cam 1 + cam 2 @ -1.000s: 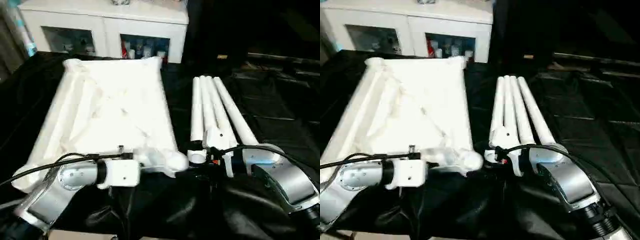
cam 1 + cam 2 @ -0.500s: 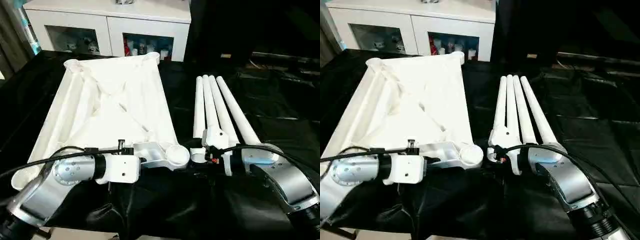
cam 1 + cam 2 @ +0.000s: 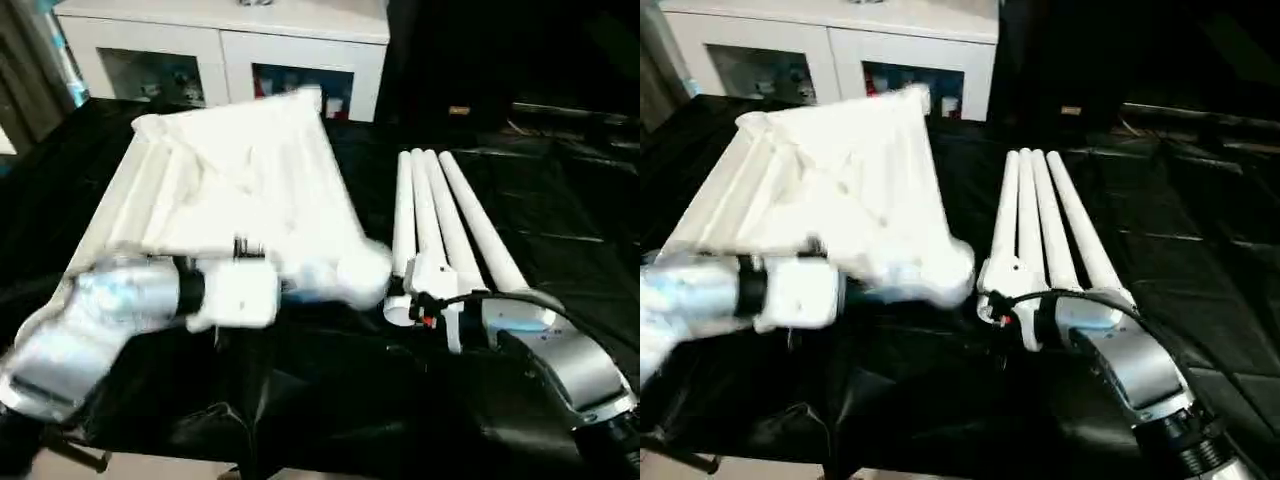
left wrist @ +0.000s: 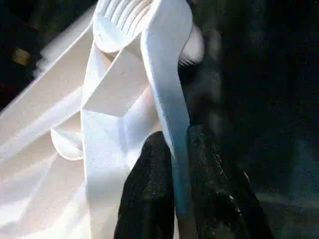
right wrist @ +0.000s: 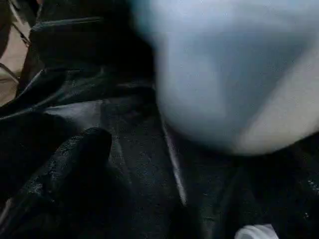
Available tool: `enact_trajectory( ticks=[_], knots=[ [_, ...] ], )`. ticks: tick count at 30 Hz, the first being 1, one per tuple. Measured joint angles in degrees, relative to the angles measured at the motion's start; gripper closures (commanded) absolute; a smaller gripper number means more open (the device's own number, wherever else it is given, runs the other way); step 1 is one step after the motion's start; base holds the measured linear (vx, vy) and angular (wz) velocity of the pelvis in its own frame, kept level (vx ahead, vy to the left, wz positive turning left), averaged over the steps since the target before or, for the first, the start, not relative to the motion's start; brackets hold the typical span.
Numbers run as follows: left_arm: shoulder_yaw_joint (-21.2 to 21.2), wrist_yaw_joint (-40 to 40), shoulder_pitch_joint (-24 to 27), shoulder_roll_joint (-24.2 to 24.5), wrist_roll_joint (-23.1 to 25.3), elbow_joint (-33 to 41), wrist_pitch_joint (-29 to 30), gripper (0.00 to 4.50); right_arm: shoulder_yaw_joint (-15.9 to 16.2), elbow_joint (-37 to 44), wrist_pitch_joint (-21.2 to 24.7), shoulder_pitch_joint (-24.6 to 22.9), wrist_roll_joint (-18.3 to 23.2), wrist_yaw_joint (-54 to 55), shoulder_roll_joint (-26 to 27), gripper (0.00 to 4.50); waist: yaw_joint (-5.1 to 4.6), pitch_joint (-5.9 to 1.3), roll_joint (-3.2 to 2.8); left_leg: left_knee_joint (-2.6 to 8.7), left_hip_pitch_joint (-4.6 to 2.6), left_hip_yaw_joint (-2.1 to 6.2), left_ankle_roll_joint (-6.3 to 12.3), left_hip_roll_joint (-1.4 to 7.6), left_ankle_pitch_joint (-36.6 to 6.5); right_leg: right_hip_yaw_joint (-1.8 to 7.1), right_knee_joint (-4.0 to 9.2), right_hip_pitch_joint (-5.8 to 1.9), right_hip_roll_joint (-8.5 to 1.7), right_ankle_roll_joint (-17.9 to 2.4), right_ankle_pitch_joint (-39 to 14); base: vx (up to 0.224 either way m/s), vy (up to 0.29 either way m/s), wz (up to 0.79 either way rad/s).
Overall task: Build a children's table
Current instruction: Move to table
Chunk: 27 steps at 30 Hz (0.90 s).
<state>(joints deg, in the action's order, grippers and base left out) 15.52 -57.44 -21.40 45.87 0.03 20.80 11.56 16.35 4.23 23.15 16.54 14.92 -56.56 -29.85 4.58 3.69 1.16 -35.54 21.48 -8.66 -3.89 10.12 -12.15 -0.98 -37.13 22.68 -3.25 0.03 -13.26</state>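
- While the tabletop (image 3: pixel 230 170) lies upside down on the black cloth (image 3: pixel 330 400), its near right corner, the one with the round socket (image 3: pixel 362 272), sits raised off the cloth.
- Left gripper (image 4: pixel 180 164) is clamped on the thin wall of the tabletop's edge near that corner; one black finger (image 4: pixel 144 194) presses each face of the wall, as the left wrist view shows.
- Ribs and a diagonal brace of the tabletop's underside run away from the fingers in the same view.
- Four white legs (image 3: pixel 440 215) lie side by side on the cloth to the right of the tabletop, touching one another and fanning slightly apart toward their near ends.
- Right gripper (image 3: pixel 405 308) rests at the near ends of the legs, just beside the raised corner; it is open.
- One black finger (image 5: pixel 60 174) of the right gripper lies low over the cloth in the right wrist view.
- Behind the cloth stands a white cabinet (image 3: pixel 225 50) with glass doors.
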Motion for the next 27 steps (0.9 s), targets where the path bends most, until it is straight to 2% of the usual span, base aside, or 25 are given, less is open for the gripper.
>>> enact_trajectory(
  ticks=[3,8,16,22,27],
  knots=[
    [-0.4,0.0,-1.4,0.5,-1.6,0.5,0.6,4.27,0.0,-0.1,0.0,-0.2,0.0,0.0,0.0,0.00,0.58,0.00,0.00,0.00,0.18,0.03,0.05,0.02,0.1,-0.04,-0.02,0.17,0.01,0.0,0.0,0.000,0.000,0.00],
    [-0.6,-1.9,-2.7,2.9,-2.7,0.7,1.2,4.27,0.0,-0.1,0.0,-0.2,0.0,0.1,0.0,0.00,0.66,0.01,-0.01,-0.01,0.52,0.15,0.19,0.02,0.4,-0.16,0.00,0.39,0.01,0.0,0.2,0.000,0.000,0.00],
    [-2.2,-2.7,-6.3,6.0,-4.2,0.8,2.0,4.27,0.0,-0.1,0.0,-0.2,0.0,0.1,0.3,0.00,0.57,0.10,-0.14,-0.01,0.56,0.25,-0.12,0.10,0.7,-0.28,-0.02,0.41,0.05,-0.1,0.5,0.000,0.000,0.00],
    [-2.7,-3.6,-6.2,8.9,-4.3,0.1,0.8,4.27,0.0,-0.1,0.0,-0.3,0.0,0.2,0.6,0.00,0.47,0.14,-0.20,-0.01,0.55,0.25,-0.24,0.20,0.9,-0.31,-0.03,0.41,0.10,-0.2,0.8,0.000,0.000,0.00],
    [-2.7,-3.6,-4.1,8.9,-3.2,-1.2,-1.1,4.27,0.0,-0.1,0.0,-0.4,0.0,0.5,0.8,0.00,0.32,0.16,-0.24,-0.01,0.54,0.24,-0.24,0.23,1.0,-0.31,-0.02,0.42,0.12,-0.2,0.9,0.000,0.000,0.00]
  ],
)
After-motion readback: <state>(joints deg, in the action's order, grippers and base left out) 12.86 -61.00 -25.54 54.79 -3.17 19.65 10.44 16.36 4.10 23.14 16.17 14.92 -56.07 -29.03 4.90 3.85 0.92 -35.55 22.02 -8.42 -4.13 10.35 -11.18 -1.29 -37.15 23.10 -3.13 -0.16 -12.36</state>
